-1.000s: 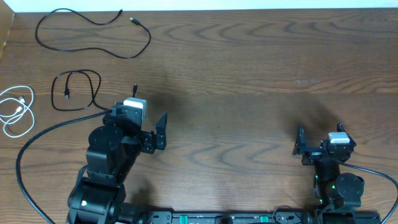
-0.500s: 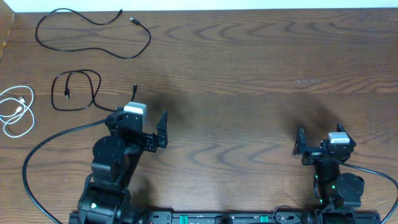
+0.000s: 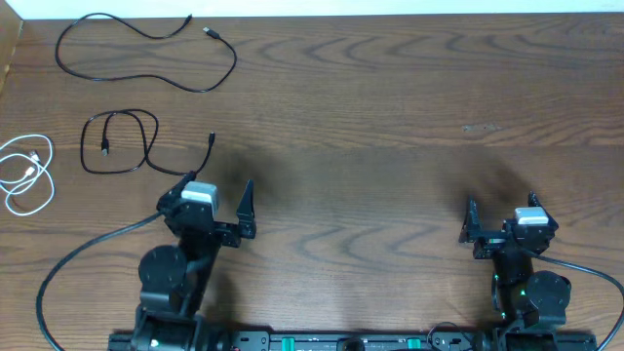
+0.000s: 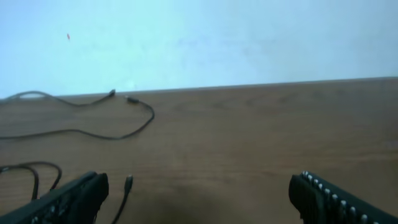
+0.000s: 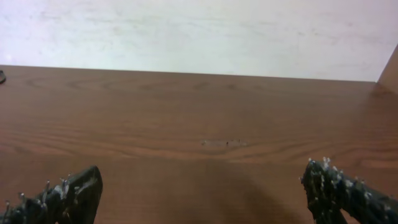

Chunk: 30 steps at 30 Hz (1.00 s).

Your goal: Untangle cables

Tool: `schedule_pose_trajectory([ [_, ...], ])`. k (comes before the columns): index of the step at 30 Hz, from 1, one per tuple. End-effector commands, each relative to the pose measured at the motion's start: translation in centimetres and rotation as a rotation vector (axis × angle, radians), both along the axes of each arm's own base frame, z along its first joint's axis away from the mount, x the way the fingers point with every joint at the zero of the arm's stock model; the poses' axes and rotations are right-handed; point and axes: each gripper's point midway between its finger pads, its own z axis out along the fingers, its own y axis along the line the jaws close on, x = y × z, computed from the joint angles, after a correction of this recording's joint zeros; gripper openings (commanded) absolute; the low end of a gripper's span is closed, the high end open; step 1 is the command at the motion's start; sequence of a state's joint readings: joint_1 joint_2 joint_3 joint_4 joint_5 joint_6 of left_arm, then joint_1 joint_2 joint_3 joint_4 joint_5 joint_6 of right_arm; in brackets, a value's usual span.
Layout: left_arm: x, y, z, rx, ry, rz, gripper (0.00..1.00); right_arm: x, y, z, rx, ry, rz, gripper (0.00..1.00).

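Three apart at the far left of the grained wooden desk (image 3: 390, 117), all thin and limp: long black cable (image 3: 233, 64) in a wavy loop, short black cable (image 3: 156, 130) coiled nearer, white cable (image 3: 29, 168) curled at the edge. Left jaws, right jaws: wide apart, empty.

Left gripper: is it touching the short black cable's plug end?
Apart. The overhead view shows a clear gap between the left gripper and the plug end of the short black cable; its jaws stand open.
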<state>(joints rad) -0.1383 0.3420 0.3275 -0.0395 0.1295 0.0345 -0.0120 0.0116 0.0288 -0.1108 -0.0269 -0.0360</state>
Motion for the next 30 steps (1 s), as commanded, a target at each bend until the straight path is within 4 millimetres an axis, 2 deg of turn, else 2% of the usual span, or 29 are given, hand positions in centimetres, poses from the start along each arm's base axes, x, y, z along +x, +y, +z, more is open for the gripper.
schedule_pose_trajectory([
  [1, -0.1, -0.1, -0.5, 0.005, -0.054, -0.012, 0.98, 0.0, -0.3, -0.2, 0.008, -0.001, -0.013, 0.99],
  [11, 0.3, -0.1, -2.4, -0.009, -0.158, -0.027, 0.98, 0.0, -0.3, -0.2, 0.008, -0.001, -0.013, 0.99],
  [22, 0.2, 0.3, -2.6, -0.009, -0.165, -0.012, 0.98, 0.0, -0.3, -0.2, 0.008, -0.001, -0.013, 0.99],
  [30, -0.2, 1.0, -3.8, -0.031, -0.175, 0.013, 0.98, 0.0, -0.3, -0.2, 0.008, -0.001, -0.013, 0.99],
])
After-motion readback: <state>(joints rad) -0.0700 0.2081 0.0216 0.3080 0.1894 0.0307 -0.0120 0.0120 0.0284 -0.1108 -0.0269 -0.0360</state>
